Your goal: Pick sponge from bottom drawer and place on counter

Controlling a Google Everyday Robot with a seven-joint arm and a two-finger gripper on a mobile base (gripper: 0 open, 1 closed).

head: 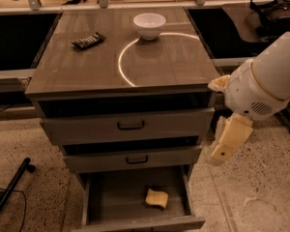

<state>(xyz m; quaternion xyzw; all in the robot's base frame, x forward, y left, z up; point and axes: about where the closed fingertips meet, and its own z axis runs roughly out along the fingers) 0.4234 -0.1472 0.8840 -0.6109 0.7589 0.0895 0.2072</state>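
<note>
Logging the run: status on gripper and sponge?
Gripper beside grey-brown wooden cabinet, outside drawers. Small pale-yellow sponge lies in its open bottom drawer. Nothing covering it.

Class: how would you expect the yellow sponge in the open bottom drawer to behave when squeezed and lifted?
The sponge looks bent, so probably soft and squashy. Being small, it is likely light. Lying flat in the bottom drawer, it should not roll. The gripper hangs beside the cabinet, away from the sponge.
</note>
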